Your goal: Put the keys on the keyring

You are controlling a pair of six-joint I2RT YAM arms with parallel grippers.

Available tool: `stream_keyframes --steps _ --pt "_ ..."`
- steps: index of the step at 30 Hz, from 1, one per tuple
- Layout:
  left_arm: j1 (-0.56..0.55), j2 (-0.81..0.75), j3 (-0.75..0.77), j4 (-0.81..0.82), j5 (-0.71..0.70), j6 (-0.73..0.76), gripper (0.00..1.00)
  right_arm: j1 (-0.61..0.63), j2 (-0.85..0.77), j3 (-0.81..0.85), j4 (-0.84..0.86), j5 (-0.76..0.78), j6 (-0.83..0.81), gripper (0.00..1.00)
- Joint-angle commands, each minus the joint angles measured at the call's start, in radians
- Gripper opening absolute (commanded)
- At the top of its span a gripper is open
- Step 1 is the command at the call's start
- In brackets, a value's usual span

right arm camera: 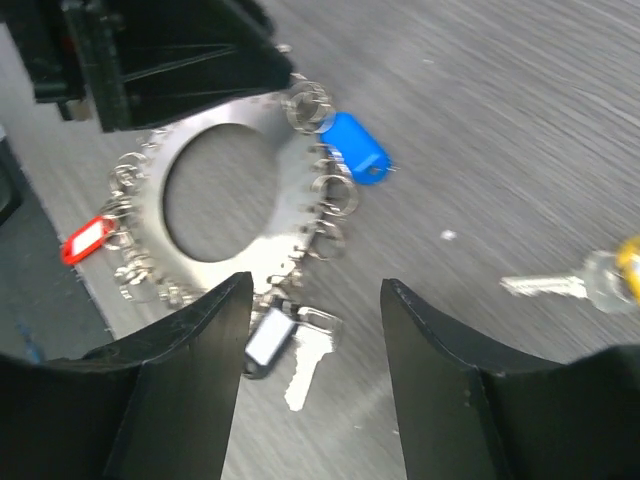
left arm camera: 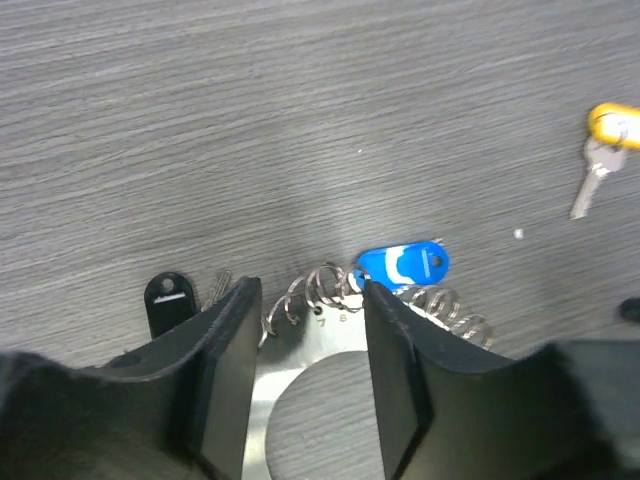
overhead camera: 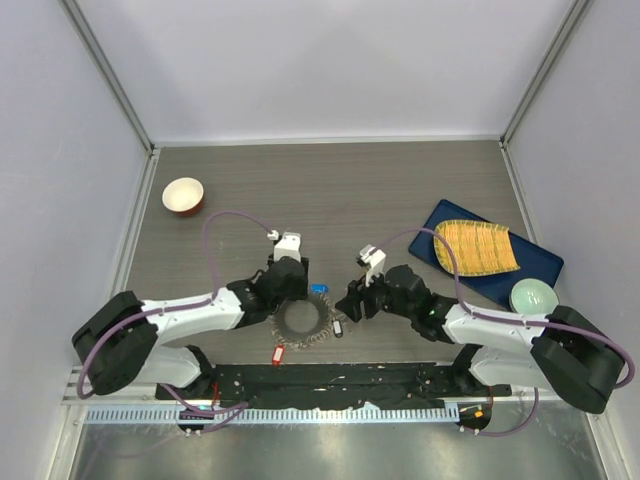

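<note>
The keyring (overhead camera: pixel 303 322) lies flat on the table near the front, a grey toothed disc with wire loops round its rim. A blue tag (overhead camera: pixel 319 288), a red tag (overhead camera: pixel 278 353) and a black-tagged key (overhead camera: pixel 338 327) sit at its rim. My left gripper (overhead camera: pixel 293 297) is open, its fingers (left arm camera: pixel 225 340) straddling the far edge of the keyring (left arm camera: pixel 305 355) beside the blue tag (left arm camera: pixel 402 265). My right gripper (right arm camera: pixel 315 320) is open and empty just above the black-tagged key (right arm camera: pixel 285 350). A yellow-tagged key (left arm camera: pixel 608 135) lies loose on the table to the right.
A red-and-white bowl (overhead camera: pixel 183 195) stands at the back left. A blue tray (overhead camera: pixel 540 262) at the right holds a yellow woven mat (overhead camera: pixel 477 247) and a green bowl (overhead camera: pixel 533 296). A black mat (overhead camera: pixel 330 380) lines the front edge.
</note>
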Motion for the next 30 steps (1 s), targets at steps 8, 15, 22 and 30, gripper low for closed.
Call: stream_keyframes --steps 8,15,22,30 --pt "-0.003 -0.425 -0.146 0.038 0.004 0.036 0.71 0.141 0.153 0.165 -0.093 -0.115 0.040 0.41" --pt "-0.002 -0.698 -0.244 -0.011 -0.010 0.047 0.73 0.167 0.239 0.212 -0.151 -0.130 0.102 0.34" --pt "-0.002 -0.789 -0.284 -0.025 0.005 0.043 0.74 0.195 0.274 0.246 -0.211 -0.115 0.099 0.34" --pt "-0.002 -0.751 -0.298 -0.004 0.039 0.040 0.74 0.230 0.362 0.307 -0.298 -0.038 0.067 0.41"
